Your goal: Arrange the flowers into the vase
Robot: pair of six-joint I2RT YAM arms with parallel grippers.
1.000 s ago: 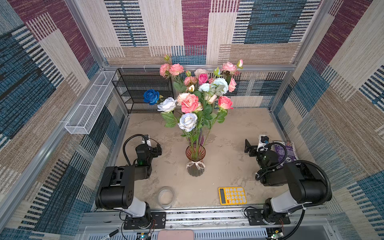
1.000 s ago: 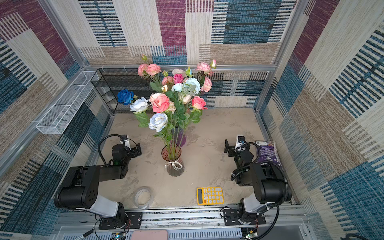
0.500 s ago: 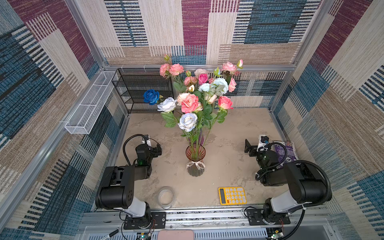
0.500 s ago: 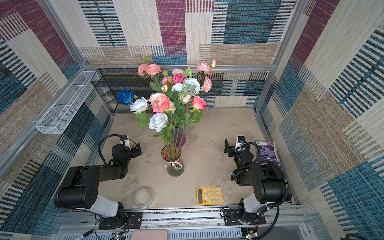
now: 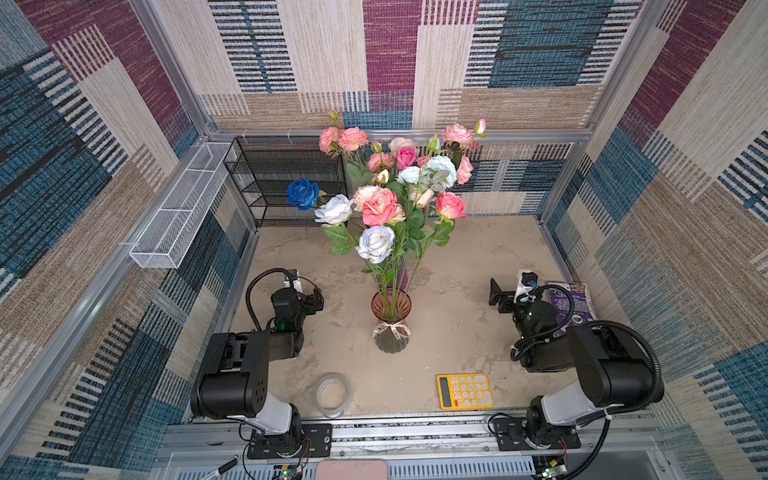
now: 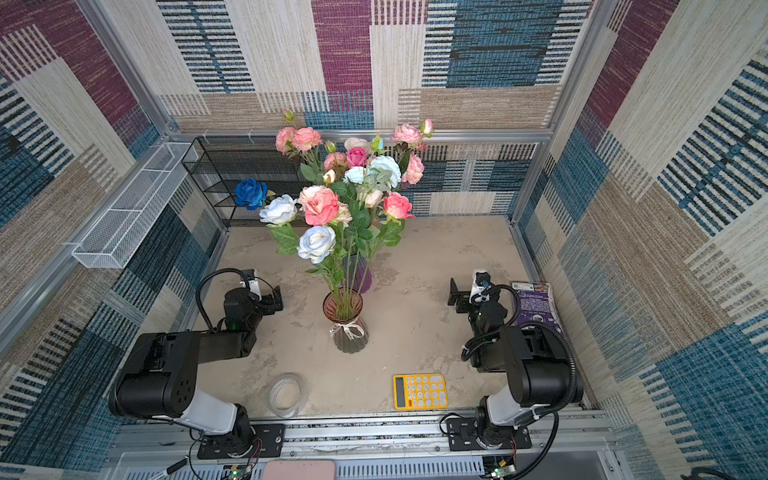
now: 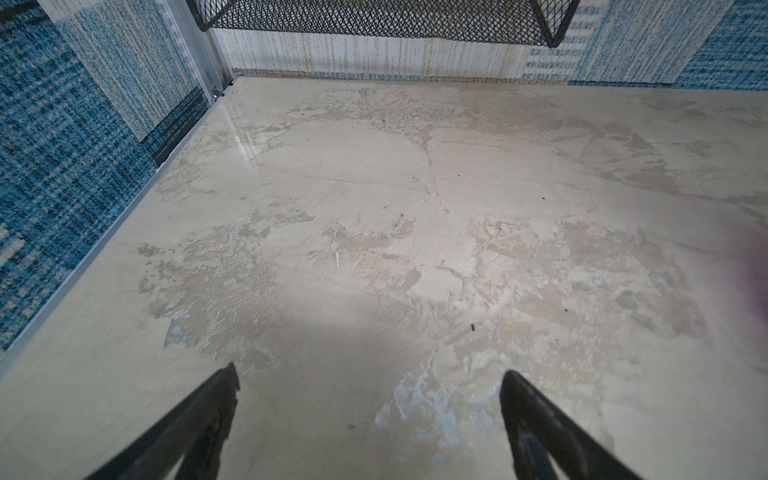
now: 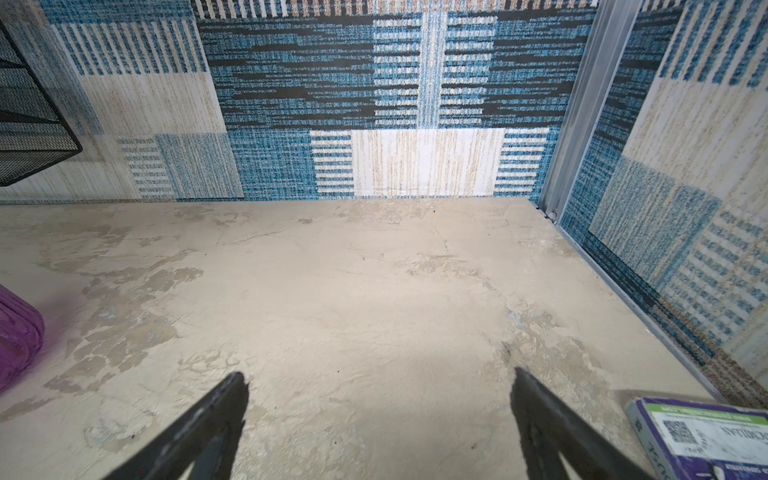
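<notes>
The flowers (image 5: pixel 388 195) (image 6: pixel 336 195) are a tall bunch of pink, peach, white, pale blue and one deep blue rose, standing mid-table in both top views. Several stems go down into a reddish glass vase (image 5: pixel 391 322) (image 6: pixel 345 324) tied with a white bow. A purple vase (image 6: pixel 358 272) (image 8: pixel 16 336) stands just behind it. My left gripper (image 5: pixel 316 300) (image 7: pixel 370 374) rests open to the left of the vases, over bare table. On the right, my right gripper (image 5: pixel 498 296) (image 8: pixel 378 376) is open too, with nothing between its fingers.
A yellow calculator (image 5: pixel 464 391) and a clear tape roll (image 5: pixel 331 394) lie near the front edge. A purple box (image 5: pixel 569 303) (image 8: pixel 698 432) sits beside the right arm. A black mesh shelf (image 5: pixel 286 178) stands at the back left, a white wire basket (image 5: pixel 178 220) on the left wall.
</notes>
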